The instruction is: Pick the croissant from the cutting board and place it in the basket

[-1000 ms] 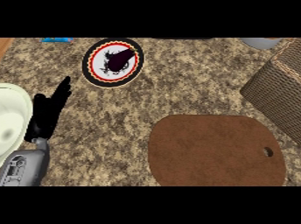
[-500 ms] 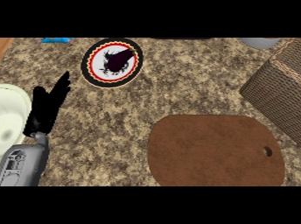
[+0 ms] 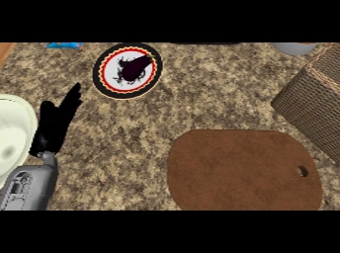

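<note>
The left hand shows at 9 o'clock, its black fingers straight and together, tips aimed toward 12, holding nothing, grey forearm trailing down to 7. Just beside it at 9 lies a smooth pale cream bowl. At 11 sits a round plate, black-rimmed with a red ring and dark centre mark. The brown rounded cutting board with 1 small hole lies at 5, bare of any croissant. The woven wicker basket stands at 3 on the speckled granite counter.
</note>
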`<state>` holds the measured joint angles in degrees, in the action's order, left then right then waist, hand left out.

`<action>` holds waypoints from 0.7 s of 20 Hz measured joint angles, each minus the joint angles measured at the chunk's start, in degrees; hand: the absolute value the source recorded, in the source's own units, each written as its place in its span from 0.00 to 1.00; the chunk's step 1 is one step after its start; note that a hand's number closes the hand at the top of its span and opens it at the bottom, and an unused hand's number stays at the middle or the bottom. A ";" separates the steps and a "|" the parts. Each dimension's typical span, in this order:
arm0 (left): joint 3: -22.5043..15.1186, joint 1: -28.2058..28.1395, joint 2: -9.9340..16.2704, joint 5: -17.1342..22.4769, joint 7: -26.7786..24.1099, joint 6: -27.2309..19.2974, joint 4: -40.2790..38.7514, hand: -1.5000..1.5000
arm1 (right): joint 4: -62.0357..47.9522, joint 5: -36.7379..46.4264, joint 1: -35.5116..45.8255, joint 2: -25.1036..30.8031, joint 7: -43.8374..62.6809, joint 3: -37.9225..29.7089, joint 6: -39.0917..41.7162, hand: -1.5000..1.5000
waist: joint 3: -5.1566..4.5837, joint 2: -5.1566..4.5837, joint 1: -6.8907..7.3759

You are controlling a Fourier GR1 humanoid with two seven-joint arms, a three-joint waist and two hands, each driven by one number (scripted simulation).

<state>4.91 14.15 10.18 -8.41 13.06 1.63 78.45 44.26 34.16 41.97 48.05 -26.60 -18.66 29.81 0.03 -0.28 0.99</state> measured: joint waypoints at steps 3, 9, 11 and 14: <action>0.42 0.29 0.57 0.24 0.30 0.45 0.09 0.50 | -3.01 -1.72 0.90 -0.84 -1.55 -2.40 -2.17 0.00 | 0.00 0.01 -0.10; 0.62 -0.09 0.79 0.45 -0.28 0.99 -0.11 0.50 | -9.64 -6.36 4.49 1.54 -1.22 -9.44 -4.87 0.00 | 0.03 -0.07 -0.06; 0.12 -1.04 0.39 0.44 0.41 0.97 1.59 0.50 | -12.36 -7.44 5.35 3.10 -0.42 -11.38 -5.38 0.00 | 0.02 -0.04 0.14; 0.25 -0.74 0.30 0.52 0.36 0.93 1.44 0.50 | -16.88 -8.57 5.57 7.00 0.54 -13.94 -4.96 0.00 | 0.05 -0.20 0.16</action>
<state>5.17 13.41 10.48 -7.89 13.42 2.56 79.90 27.38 25.59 47.54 55.05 -26.06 -32.60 24.85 0.08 -0.48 1.15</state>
